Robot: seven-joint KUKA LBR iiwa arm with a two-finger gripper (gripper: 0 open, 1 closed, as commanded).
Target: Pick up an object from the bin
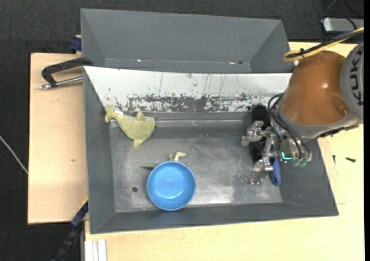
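Fingers' state impossible to tell, gripper (259, 172) is hovering at bin's (98, 156) right end, well apart from blue bowl (170, 185), likely light, stiff, slick, best pinched at its rim.

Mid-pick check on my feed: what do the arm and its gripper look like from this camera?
The arm is grey with dark lettering, its wrist under a rounded orange-brown cover. Black cables loop beneath the cover. The gripper is a silver metal and black assembly with a blue part and a small green light.
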